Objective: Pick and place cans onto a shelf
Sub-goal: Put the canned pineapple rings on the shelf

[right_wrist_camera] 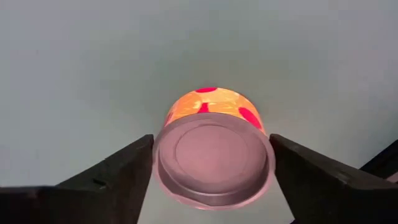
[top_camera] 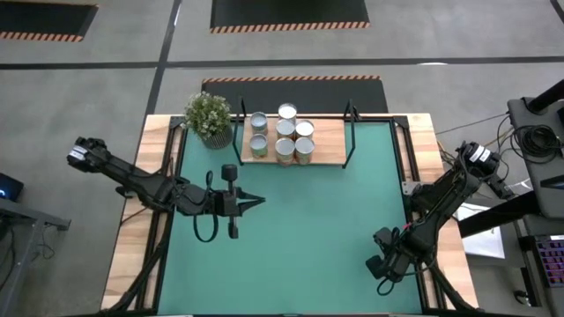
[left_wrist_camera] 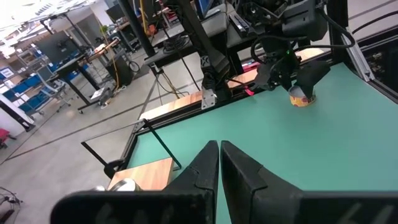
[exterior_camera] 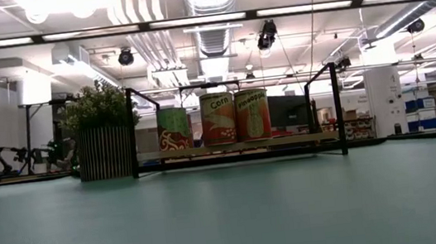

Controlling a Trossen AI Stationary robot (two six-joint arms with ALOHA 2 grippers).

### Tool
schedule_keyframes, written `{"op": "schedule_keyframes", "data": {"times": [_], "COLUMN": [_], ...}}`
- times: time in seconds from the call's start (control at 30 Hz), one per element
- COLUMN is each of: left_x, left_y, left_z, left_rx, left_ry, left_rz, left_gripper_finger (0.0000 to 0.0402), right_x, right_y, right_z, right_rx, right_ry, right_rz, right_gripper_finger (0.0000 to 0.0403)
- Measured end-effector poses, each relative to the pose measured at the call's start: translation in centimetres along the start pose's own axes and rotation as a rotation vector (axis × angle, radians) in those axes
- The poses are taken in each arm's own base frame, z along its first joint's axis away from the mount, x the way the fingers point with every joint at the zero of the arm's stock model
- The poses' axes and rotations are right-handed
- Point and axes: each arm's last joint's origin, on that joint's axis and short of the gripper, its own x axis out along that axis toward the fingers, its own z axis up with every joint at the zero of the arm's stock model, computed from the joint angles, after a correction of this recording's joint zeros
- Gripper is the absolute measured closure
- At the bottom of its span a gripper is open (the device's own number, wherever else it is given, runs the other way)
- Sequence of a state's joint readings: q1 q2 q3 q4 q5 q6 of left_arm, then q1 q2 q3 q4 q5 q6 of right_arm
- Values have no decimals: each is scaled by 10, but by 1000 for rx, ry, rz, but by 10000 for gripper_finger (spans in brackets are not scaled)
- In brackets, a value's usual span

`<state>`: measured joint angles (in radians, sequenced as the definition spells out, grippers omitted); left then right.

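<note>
Right gripper (right_wrist_camera: 211, 165) sits at the near right corner of the green mat (top_camera: 291, 229), dark wedge fingers (right_wrist_camera: 109, 177) either side of an orange can (right_wrist_camera: 213, 146) with red spots. Smooth round metal end faces the wrist camera, ridged rim. The fingers look to be right at the can's sides, but whether they press it I can't tell (a thin pale gap shows on one side). From above the can is hidden under the arm; the left wrist view shows it only as a small orange bit below the far gripper.

Left gripper (left_wrist_camera: 219, 171) hovers over the mat left of centre, its two fingers pressed together, nothing between them.

Shelf (top_camera: 330, 145): flat light-brown wood board, thin black metal posts, at the far edge of the mat. Seven cans (top_camera: 284, 136) stand upright on its left half, shiny silver tops, cylinders clustered close. Low view shows only three labels (front one reads Corn, next is a pineapple print); the others are hidden behind. Shelf's right half is bare wood.

Potted plant (top_camera: 208, 116) just left of the shelf, bushy leaves, ribbed dark pot.
</note>
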<state>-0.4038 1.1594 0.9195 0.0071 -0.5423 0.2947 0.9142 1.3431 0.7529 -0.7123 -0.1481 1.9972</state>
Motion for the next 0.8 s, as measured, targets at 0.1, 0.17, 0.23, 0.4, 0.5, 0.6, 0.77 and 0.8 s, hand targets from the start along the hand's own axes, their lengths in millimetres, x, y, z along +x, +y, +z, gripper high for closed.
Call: {"op": "schedule_keyframes", "data": {"times": [0.1,0.17,0.23,0.4,0.5,0.6,0.77,0.8], "left_x": [0,0,0,0,0,0,0,0], "left_y": [0,0,0,0,0,0,0,0], "left_z": [0,0,0,0,0,0,0,0], "left_rx": [0,0,0,-2,-12,-15,-15,-16], "left_ry": [0,0,1,1,0,0,0,0], "left_rz": [0,0,0,0,0,0,0,0], "left_gripper_finger": [402,402,402,402,402,402,402,402], "right_x": [1,1,1,0,-2,-6,-17,-20], "right_y": [-1,-1,-1,-1,-1,3,16,19], "right_z": [1,1,1,1,1,2,5,6], "right_rx": [-5,-4,-5,-10,-24,-31,-56,-63], "right_ry": [-4,-11,-13,-15,-25,-67,-95,-112], "right_rz": [-1,2,2,1,6,37,99,118], "right_gripper_finger": [132,135,135,141,142,142,142,142]}}
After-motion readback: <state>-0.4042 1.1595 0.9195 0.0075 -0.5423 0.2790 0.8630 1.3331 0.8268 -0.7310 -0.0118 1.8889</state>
